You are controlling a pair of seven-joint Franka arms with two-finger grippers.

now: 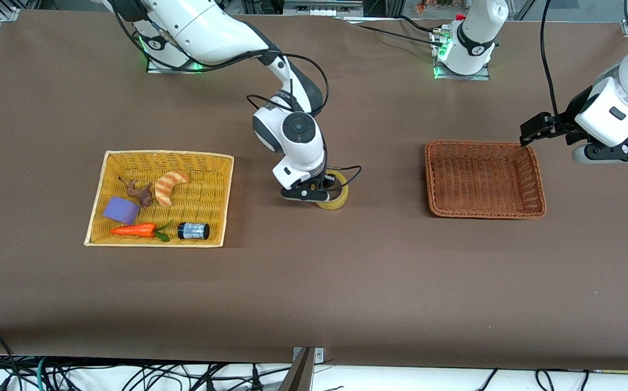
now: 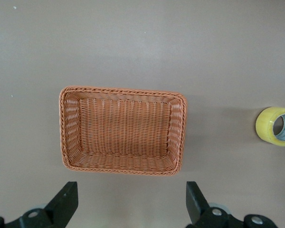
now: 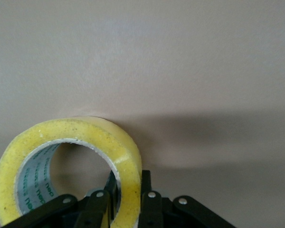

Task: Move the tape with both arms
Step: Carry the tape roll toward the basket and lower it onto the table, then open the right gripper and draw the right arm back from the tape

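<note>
The right gripper (image 1: 322, 196), at frame centre, is clenched on the wall of the tape (image 1: 336, 202) on the desk (image 1: 314, 282); the left gripper (image 2: 130, 202) waits released over the brown basket (image 1: 531, 163), frame right.

Faint, perhaps unreadable print inside tape (image 3: 69, 164) core

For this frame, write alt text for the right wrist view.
The right gripper has its jaws shut on the wall of the yellow tape roll, one finger inside the hole and one outside. The roll sits on the plain brown table.
</note>
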